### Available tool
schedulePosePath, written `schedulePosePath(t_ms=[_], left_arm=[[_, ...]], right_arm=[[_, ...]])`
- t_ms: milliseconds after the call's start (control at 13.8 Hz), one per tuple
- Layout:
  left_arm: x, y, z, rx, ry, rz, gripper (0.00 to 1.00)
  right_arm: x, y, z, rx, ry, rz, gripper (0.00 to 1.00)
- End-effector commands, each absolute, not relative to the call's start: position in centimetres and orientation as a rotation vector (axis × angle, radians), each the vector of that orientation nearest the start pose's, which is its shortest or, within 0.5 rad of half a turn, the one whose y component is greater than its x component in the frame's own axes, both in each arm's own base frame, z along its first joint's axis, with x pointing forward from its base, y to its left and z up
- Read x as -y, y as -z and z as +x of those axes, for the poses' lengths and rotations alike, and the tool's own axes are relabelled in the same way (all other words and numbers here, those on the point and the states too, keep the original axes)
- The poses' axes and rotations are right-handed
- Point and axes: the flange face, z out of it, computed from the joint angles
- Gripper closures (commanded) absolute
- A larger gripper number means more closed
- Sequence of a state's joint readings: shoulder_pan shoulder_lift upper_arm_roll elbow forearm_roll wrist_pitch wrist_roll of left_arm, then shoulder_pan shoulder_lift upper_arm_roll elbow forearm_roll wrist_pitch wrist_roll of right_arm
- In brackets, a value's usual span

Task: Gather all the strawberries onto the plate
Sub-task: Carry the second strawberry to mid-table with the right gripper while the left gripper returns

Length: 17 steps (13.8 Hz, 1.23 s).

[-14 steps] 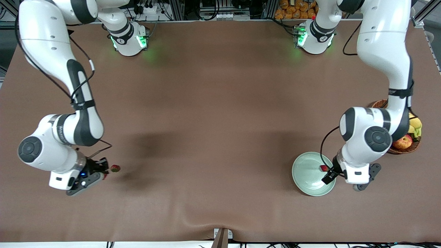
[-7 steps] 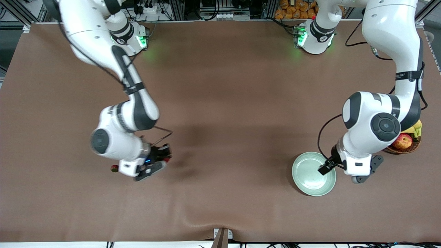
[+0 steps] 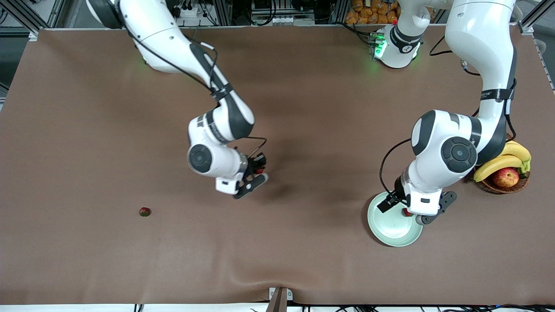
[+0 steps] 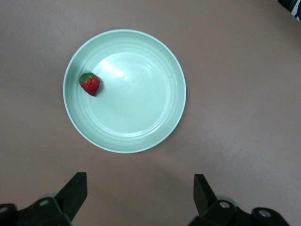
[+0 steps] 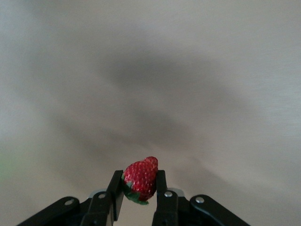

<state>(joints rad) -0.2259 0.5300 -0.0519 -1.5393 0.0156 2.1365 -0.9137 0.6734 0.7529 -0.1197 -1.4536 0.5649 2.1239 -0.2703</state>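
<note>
My right gripper (image 3: 258, 174) hangs over the middle of the table, shut on a red strawberry (image 3: 259, 171). The right wrist view shows that berry (image 5: 141, 178) pinched between the fingers of the right gripper (image 5: 138, 190). A second strawberry (image 3: 144, 212) lies on the table toward the right arm's end. The mint-green plate (image 3: 392, 236) sits toward the left arm's end. My left gripper (image 3: 396, 207) is open and empty above it. A third strawberry (image 3: 406, 212) lies in the plate near its rim. The left wrist view shows the plate (image 4: 136, 108), this berry (image 4: 90, 84) and the left gripper (image 4: 138, 197).
A brown wicker basket (image 3: 503, 187) with bananas (image 3: 503, 161) and an apple (image 3: 505, 177) stands at the left arm's end, beside the plate. The brown table cover (image 3: 277, 242) has a fold at the edge nearest the front camera.
My right arm has carried its strawberry from the right arm's end to over the table's middle, leaving one berry lying there. My left gripper has shifted slightly above the plate.
</note>
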Motion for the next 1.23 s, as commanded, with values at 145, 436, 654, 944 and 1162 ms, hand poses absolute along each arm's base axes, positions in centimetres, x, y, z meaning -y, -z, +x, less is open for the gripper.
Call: schedulePosePath(t_ms=[145, 436, 654, 944, 1162], left_arm=[[20.0, -34.5, 67.1, 0.99, 0.049, -3.021, 0.0], [23.4, -33.3, 66.1, 0.98, 0.023, -3.017, 0.0], [27.2, -31.7, 64.6, 1.004, -0.007, -2.996, 0.0], [33.0, -27.8, 62.0, 1.045, -0.065, -2.949, 0.0], [40.5, -25.4, 60.3, 1.04, -0.059, -2.977, 0.0]], right_arm=[[-44.5, -20.9, 56.0, 0.782, -0.208, -2.666, 0.88], [-44.4, -20.1, 56.2, 0.785, -0.187, -2.68, 0.57], [-43.6, -20.7, 57.0, 0.77, -0.171, -2.683, 0.13], [-38.8, -27.2, 61.4, 0.67, -0.043, -2.668, 0.0], [-31.0, -30.3, 65.7, 0.522, 0.043, -2.699, 0.0]])
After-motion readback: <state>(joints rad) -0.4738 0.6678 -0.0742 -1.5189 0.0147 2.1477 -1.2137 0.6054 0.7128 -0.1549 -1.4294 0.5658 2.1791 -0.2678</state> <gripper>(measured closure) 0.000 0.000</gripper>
